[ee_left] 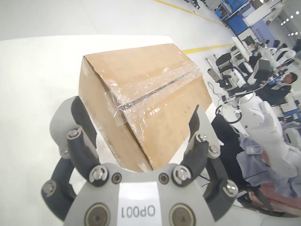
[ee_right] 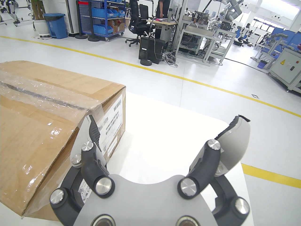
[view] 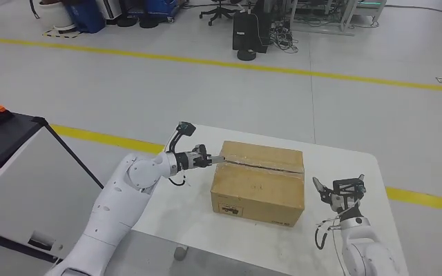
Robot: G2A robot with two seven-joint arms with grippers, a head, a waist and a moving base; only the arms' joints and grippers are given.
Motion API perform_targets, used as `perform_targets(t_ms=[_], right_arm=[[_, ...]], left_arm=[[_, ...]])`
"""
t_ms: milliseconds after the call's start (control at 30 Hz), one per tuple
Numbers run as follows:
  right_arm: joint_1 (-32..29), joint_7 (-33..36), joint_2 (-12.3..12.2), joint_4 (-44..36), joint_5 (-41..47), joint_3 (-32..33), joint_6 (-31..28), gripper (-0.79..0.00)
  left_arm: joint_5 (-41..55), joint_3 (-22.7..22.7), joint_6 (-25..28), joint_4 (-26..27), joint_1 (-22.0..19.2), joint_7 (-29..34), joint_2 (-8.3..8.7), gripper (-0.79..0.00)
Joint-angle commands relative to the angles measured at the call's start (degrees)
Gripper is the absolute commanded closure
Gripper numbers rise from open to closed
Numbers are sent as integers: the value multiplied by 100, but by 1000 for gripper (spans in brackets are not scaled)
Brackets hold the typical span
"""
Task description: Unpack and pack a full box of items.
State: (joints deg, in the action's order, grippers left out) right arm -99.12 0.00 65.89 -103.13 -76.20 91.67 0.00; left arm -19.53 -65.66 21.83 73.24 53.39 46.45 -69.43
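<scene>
On the counter (view: pixel 186 224): one box (view: pixel 259 185), taped shut; left claw (view: pixel 207 160), open and empty, at the end of the tape (ee_left: pixel 152 88), seemingly to unseal it; right claw (view: pixel 338 188) likewise open, empty, just beside.

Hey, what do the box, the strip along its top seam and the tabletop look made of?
Box: brown cardboard, probably corrugated, matte, with creased edges and folded flaps.
Strip: clear plastic packing tape, glossy and wrinkled, the seam showing through.
Tabletop: smooth white surface, perhaps laminate or painted board; I cannot tell which.
</scene>
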Motion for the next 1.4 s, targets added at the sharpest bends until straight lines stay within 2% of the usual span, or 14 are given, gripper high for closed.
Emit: perform_targets(t_ms=[0,333,733,800,900,1000,1100,1233,1300,1367], right_arm=[[0,0,0,0,0,0,0,-785],[0,0,0,0,0,0,0,-785],[0,0,0,0,0,0,0,-785],[0,0,0,0,0,0,0,-785],[0,0,0,0,0,0,0,-785],[0,0,0,0,0,0,0,-785],[0,0,0,0,0,0,0,-785],[0,0,0,0,0,0,0,-785],[0,0,0,0,0,0,0,-785],[0,0,0,0,0,0,0,-785]], left_arm=[[0,17,-148,-34,-37,113,-3,-785],[792,374,-283,-668,-427,241,-142,-785],[892,558,-200,-1147,-696,58,-212,-785],[878,542,-199,-1141,-680,54,-203,-696],[861,513,-224,-1120,-648,42,-187,-511],[859,499,-244,-1080,-613,65,-175,-388],[871,472,-262,-1004,-573,89,-159,-357],[826,422,-290,-925,-522,92,-131,-277],[820,386,-299,-888,-494,101,-115,-197],[828,341,-304,-854,-464,96,-98,-200]])
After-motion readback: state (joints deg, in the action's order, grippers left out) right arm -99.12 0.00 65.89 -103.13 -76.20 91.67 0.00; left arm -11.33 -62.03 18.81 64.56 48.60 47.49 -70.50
